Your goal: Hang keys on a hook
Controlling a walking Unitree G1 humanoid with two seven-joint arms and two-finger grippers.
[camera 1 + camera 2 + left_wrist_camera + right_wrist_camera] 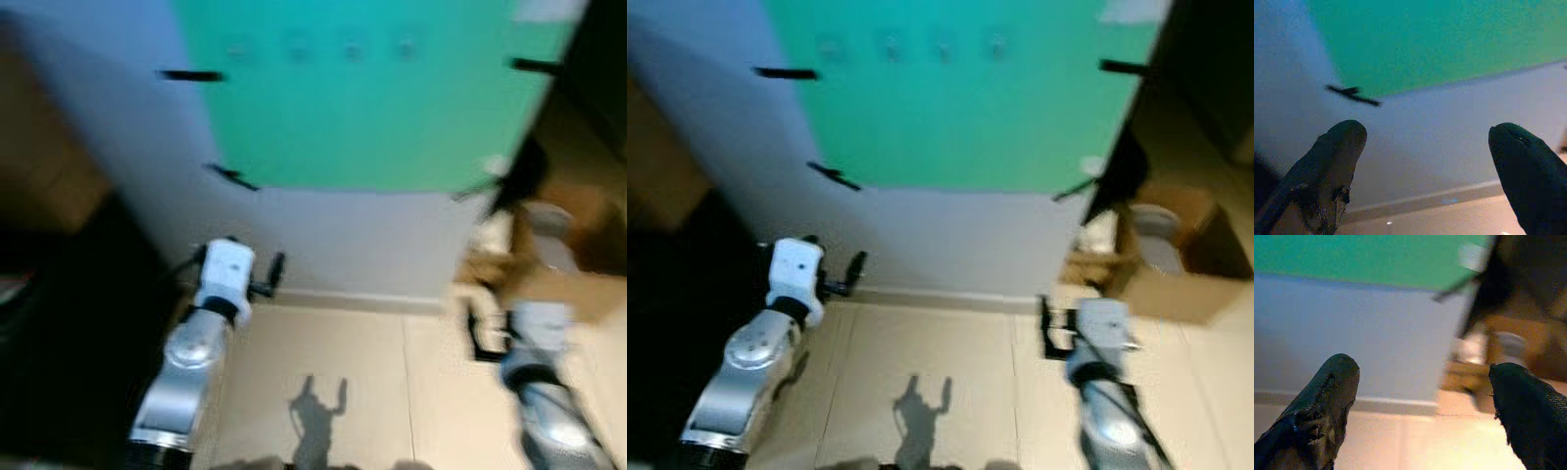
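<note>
Nearest, two silver arms, smooth metal with white plastic wrists. Left hand (1425,142) released, rounded black rubbery fingers spread wide with nothing between them; right hand (1425,382) likewise spread and empty, finger pads scuffed and frayed at the edges. Both held low over the floor, well short of the wall.

Beyond them, largest first:
- Pale matt wall (353,240), flat and plain, meeting the floor at a thin skirting board (343,297).
- Green panel (372,98), smooth sheet fixed to the upper wall, pinned at its edges with short black tape strips (191,75).
- Beige floor (323,362), glossy tiles, carrying a small shadow of a hand (315,416).
- Cardboard box (1176,284) on the right, open-topped, contents too blurred to name.
- Row of four small round knobs (323,46) high on the panel, probably the hooks, too soft to confirm.

Keys: cannot tell where; nothing key-like made out, and certainly none in either hand.

Risks, as judgement:
- Reaching for the hooks with empty hands, so nothing to hang.
- Blurred head views, likely from motion; misjudging the knobs' position and scraping fingers on the panel.
- Hooks set high, arms low: an overreach could tip balance towards the wall.
- Box close beside the right arm, easy to clip.
</note>
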